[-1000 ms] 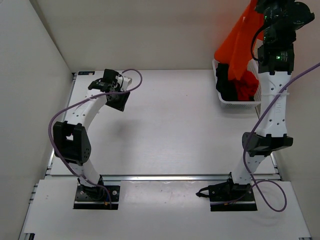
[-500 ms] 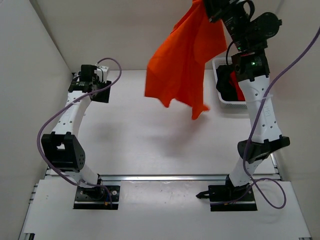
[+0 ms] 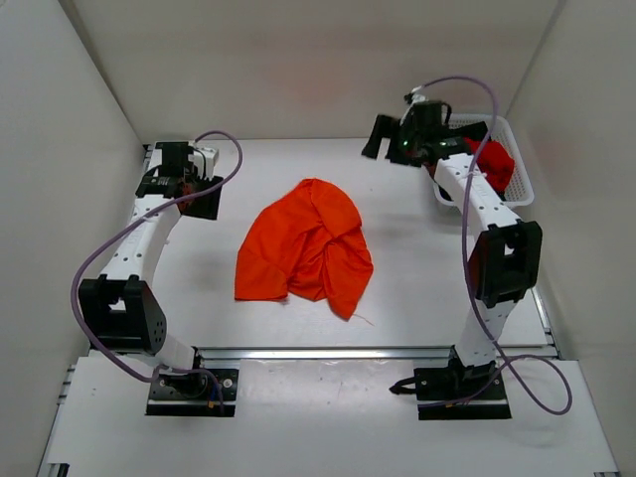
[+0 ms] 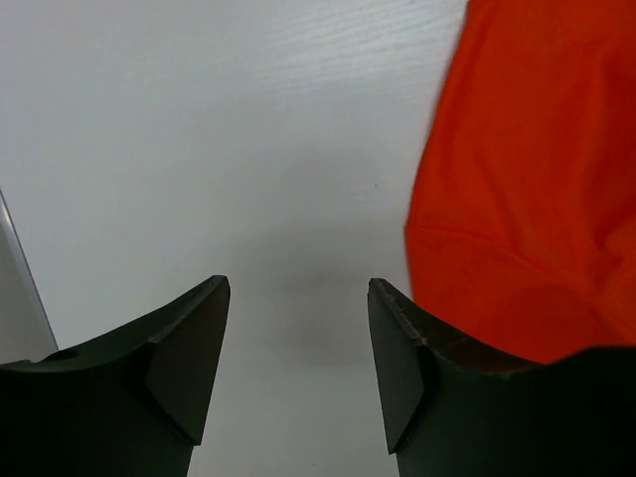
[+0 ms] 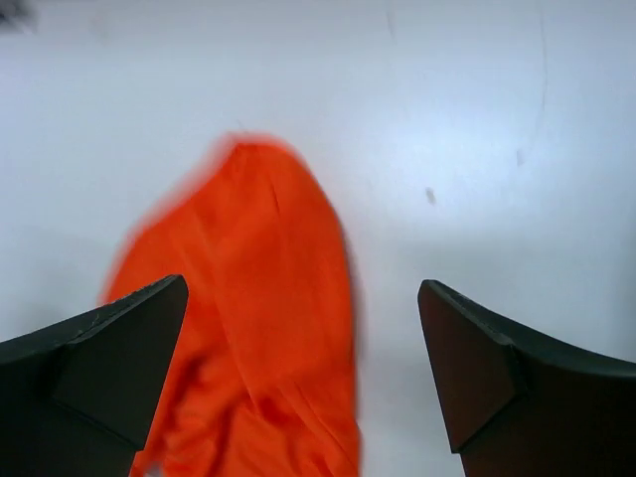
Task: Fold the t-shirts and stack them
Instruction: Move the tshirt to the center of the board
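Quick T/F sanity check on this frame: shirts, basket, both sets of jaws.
1. The orange shirt lies crumpled on the table. True.
2. The right jaws are shut on the orange shirt. False: they stand open with nothing between them.
3. The red shirt is in the basket. True.
4. The left jaws grip the orange shirt. False: they are open over bare table, and the shirt lies off to one side.
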